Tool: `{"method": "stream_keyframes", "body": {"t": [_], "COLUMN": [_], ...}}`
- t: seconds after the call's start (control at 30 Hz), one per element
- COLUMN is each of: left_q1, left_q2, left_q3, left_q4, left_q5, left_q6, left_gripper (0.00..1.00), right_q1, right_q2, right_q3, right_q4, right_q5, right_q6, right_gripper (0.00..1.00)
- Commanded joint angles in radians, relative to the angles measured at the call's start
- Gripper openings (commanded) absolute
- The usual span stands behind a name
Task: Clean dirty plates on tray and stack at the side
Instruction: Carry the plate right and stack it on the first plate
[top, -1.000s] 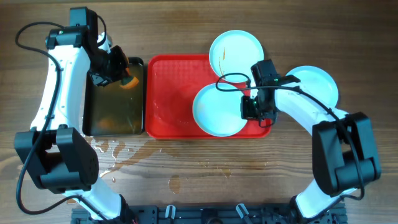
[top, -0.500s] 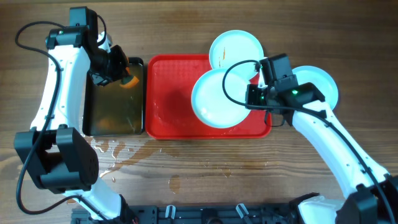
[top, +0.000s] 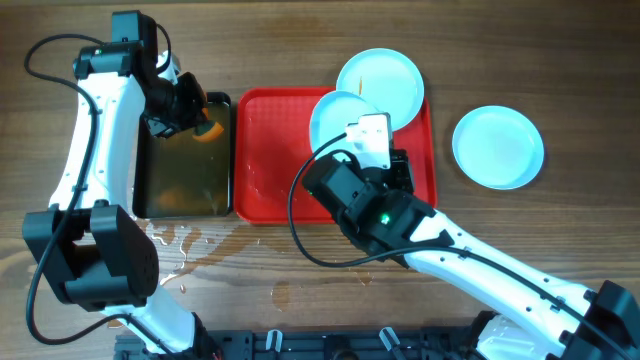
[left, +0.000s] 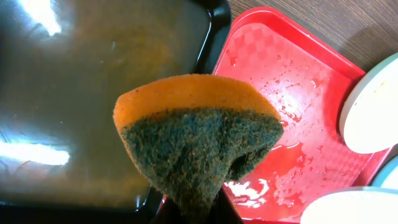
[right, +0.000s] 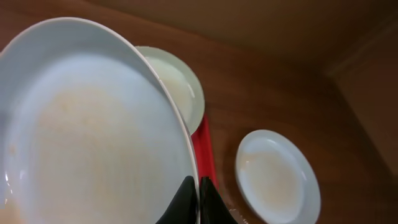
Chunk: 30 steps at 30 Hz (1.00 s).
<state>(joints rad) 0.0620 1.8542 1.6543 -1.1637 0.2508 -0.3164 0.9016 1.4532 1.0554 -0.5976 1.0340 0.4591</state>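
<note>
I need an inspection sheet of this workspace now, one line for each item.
Surface: wooden table, water puddles by the left arm's base.
Job's things: red tray wet; held plate above tray; second plate over tray's far corner; third plate on table, right.
Clutter: black tray of brown water.
Grippers: left gripper holds sponge; right gripper pinches held plate's rim.
Cables: black cables on both arms.
Surroundings: nothing seen.

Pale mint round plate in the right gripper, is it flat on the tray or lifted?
Lifted: right gripper pinches the plate by its rim, red plastic tray below it.
</note>
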Motion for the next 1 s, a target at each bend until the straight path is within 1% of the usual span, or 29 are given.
{"method": "stream_keyframes", "body": {"t": [0.0,0.07,0.13,0.2,0.3,0.33,0.37,0.43,0.5,0.53,0.57,0.63,0.7,0.77,0.8,0.83,0.9,0.97], "left_q1": [0.001,0.001,0.001,0.001,0.001,0.001,0.001,0.001,0.001,0.001,0.001,0.001,0.001,0.001,0.001,0.001,0.001,0.001], "left_q2": [0.001,0.001,0.001,0.001,0.001,0.001,0.001,0.001,0.001,0.001,0.001,0.001,0.001,0.001,0.001,0.001,0.001,0.001], "left_q3": [-0.001,-0.001,-0.001,-0.001,-0.001,-0.001,-0.001,-0.001,-0.001,-0.001,-0.001,-0.001,-0.001,-0.001,-0.001,-0.001,-0.001,-0.001], "left_q4": [0.0,0.0,0.0,0.0,0.0,0.0,0.0,0.0,0.001,0.003,0.005,0.007,0.006,0.003,0.004,0.006,0.007,0.007], "left_q5": [-0.01,-0.01,-0.01,-0.01,-0.01,-0.01,-0.01,-0.01,-0.01,-0.01,-0.01,-0.01,-0.01,-0.01,-0.01,-0.01,-0.01,-0.01], "left_q6": [-0.005,-0.005,-0.005,-0.005,-0.006,-0.005,-0.005,-0.005,-0.005,-0.005,-0.006,-0.006,-0.006,-0.005,-0.006,-0.006,-0.006,-0.006], "left_gripper": [0.04,0.04,0.04,0.04,0.04,0.04,0.04,0.04,0.04,0.04,0.04,0.04,0.04,0.04,0.04,0.04,0.04,0.04], "right_q1": [0.001,-0.026,-0.084,-0.196,-0.487,-0.617,-0.777,-1.013,-1.165,-1.209,-1.247,-1.258,-1.258,-1.258,-1.258,-1.258,-1.258,-1.256], "right_q2": [-0.004,-0.013,-0.037,-0.1,-0.232,-0.257,-0.262,-0.229,-0.163,-0.124,-0.055,0.06,0.147,0.18,0.179,0.168,0.131,0.099], "right_q3": [0.009,0.009,0.009,0.009,0.009,0.009,0.008,-0.004,-0.019,-0.022,-0.022,-0.022,-0.022,-0.022,-0.02,-0.01,0.047,0.126], "right_q4": [0.014,0.013,-0.01,-0.05,-0.09,-0.096,-0.103,-0.104,-0.103,-0.103,-0.102,-0.085,-0.068,-0.068,-0.068,-0.075,-0.123,-0.163], "right_q5": [0.053,-0.072,-0.163,-0.272,-0.516,-0.616,-0.736,-0.867,-0.9,-0.903,-0.908,-0.908,-0.927,-0.927,-0.928,-0.941,-0.978,-1.077], "right_q6": [0.007,0.06,0.125,0.177,0.176,0.17,0.156,0.112,0.089,0.077,0.063,0.053,0.038,0.041,0.041,0.04,0.037,0.014], "right_gripper": [0.04,0.04,0.04,0.04,0.04,0.04,0.04,0.04,0.04,0.04,0.04,0.04,0.04,0.04,0.17,0.28,0.32,0.34]}}
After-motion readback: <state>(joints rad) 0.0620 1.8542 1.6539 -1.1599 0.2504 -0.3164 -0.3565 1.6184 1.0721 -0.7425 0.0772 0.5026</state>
